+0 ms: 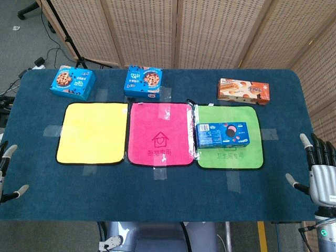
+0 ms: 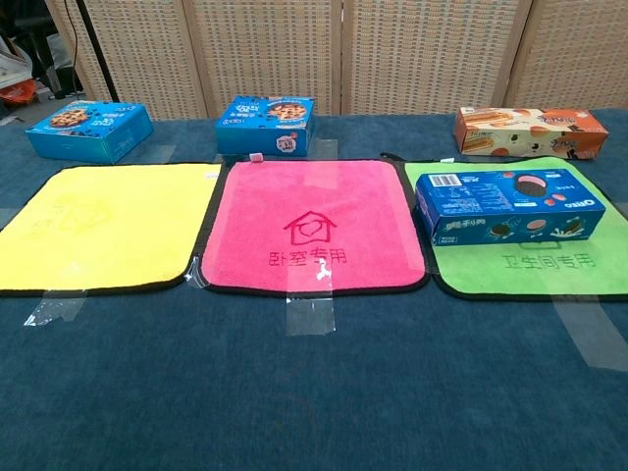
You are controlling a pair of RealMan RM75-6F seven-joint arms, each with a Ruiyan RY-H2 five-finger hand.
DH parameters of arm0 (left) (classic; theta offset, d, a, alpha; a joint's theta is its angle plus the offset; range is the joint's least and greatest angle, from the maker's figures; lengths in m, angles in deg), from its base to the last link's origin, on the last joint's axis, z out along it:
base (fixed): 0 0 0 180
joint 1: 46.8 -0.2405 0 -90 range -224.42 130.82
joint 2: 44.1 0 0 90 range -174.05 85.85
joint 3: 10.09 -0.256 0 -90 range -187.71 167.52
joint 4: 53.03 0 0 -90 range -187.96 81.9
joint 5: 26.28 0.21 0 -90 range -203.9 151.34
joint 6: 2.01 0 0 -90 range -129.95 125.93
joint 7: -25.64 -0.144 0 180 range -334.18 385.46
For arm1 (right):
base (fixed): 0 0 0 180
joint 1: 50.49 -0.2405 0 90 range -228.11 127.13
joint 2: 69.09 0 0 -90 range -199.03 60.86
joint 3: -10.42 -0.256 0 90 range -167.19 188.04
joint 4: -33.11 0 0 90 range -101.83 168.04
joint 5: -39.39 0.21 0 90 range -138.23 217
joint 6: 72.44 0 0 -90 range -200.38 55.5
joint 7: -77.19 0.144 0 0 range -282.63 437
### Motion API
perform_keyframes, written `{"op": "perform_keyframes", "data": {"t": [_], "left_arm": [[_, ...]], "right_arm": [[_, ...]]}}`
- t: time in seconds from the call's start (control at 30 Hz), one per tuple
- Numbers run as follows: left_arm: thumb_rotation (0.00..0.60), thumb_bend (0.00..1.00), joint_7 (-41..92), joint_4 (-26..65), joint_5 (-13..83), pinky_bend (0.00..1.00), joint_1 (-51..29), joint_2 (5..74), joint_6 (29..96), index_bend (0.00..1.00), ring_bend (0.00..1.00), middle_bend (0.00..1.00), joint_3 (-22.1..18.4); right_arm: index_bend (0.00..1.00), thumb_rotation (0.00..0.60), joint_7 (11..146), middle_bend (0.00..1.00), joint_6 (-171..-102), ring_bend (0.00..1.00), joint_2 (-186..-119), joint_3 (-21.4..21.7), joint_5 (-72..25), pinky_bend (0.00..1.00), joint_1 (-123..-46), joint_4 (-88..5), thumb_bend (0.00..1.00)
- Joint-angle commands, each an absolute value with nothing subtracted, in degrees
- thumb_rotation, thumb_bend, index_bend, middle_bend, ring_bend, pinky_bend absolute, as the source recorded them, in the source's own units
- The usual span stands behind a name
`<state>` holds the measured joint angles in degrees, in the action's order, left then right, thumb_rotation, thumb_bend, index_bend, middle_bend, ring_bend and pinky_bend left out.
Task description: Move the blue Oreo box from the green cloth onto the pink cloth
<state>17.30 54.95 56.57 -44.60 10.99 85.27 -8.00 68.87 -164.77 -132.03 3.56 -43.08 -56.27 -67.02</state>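
The blue Oreo box (image 1: 222, 134) (image 2: 508, 204) lies flat on the green cloth (image 1: 231, 157) (image 2: 530, 270), toward its left side. The pink cloth (image 1: 160, 134) (image 2: 312, 228) lies bare just left of the green one. In the head view my right hand (image 1: 318, 170) hovers open at the table's right front edge, well clear of the box. Only the fingertips of my left hand (image 1: 6, 173) show at the left front edge, fingers apart and holding nothing. The chest view shows neither hand.
A yellow cloth (image 1: 93, 132) lies left of the pink one. Two blue cookie boxes (image 1: 73, 81) (image 1: 143, 81) and an orange snack box (image 1: 244, 90) stand along the back of the dark blue table (image 1: 157, 199). Tape strips hold the cloths down.
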Motion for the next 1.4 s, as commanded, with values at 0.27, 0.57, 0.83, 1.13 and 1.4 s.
{"op": "perform_keyframes", "data": {"t": [0.27, 0.57, 0.83, 1.13, 1.4], "left_arm": [[0.600, 0.00, 18.9, 54.7, 57.0, 0.00, -44.2, 11.1, 85.2, 0.00, 0.00, 0.00, -7.5], [0.600, 0.00, 20.9, 54.6, 56.0, 0.00, -43.2, 10.6, 83.4, 0.00, 0.00, 0.00, -6.8], [0.600, 0.00, 20.7, 54.7, 55.3, 0.00, -42.9, 10.6, 82.8, 0.00, 0.00, 0.00, -6.7], [0.600, 0.00, 20.8, 54.8, 54.5, 0.00, -42.4, 10.5, 82.0, 0.00, 0.00, 0.00, -6.4], [0.600, 0.00, 21.6, 54.7, 54.1, 0.00, -42.2, 10.1, 81.5, 0.00, 0.00, 0.00, -6.3]], "right_arm": [[0.00, 0.600, 80.2, 0.00, -162.1, 0.00, -134.0, 1.8, -43.0, 0.00, -57.7, -64.1, 0.00], [0.00, 0.600, 123.8, 0.00, -137.5, 0.00, -129.2, -2.6, -36.0, 0.00, -65.4, -61.4, 1.00], [0.01, 0.600, 142.9, 0.00, -120.8, 0.00, -125.9, -3.4, -36.5, 0.00, -71.6, -55.3, 1.00], [0.03, 0.600, 149.2, 0.00, -110.9, 0.00, -126.1, -3.3, -37.3, 0.00, -76.8, -50.4, 1.00], [0.03, 0.600, 146.9, 0.00, -103.5, 0.00, -127.4, -3.4, -34.8, 0.00, -81.3, -49.2, 1.00]]}}
